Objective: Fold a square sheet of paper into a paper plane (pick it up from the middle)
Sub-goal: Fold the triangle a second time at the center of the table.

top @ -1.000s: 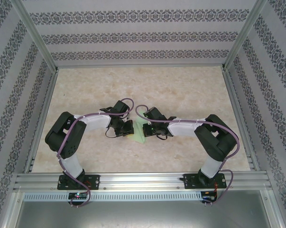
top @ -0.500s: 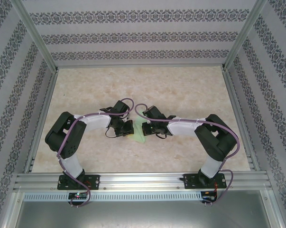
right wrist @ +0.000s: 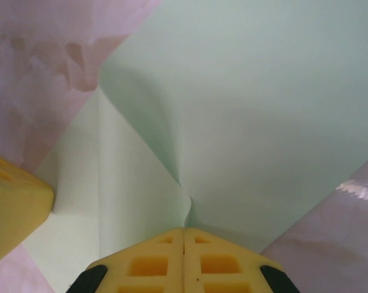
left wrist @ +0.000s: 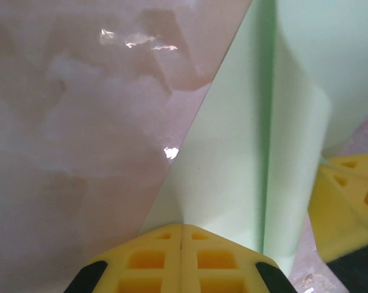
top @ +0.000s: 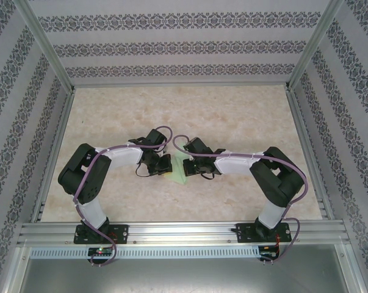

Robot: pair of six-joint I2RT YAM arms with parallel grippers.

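Pale green paper [top: 179, 169] on marbled table [top: 232, 116]

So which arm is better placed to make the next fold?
Probably right: the right gripper pinches the raised flap of the paper, while the left gripper holds a layer lying flat on the table.

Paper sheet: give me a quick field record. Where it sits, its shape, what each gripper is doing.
item: square sheet of paper, pale green
place: on the table, between the two arms
shape: partly folded, one flap curling upward
left gripper: shut, pinching the sheet's edge
right gripper: shut, pinching the sheet where it buckles at the fingertips
plane: not yet formed
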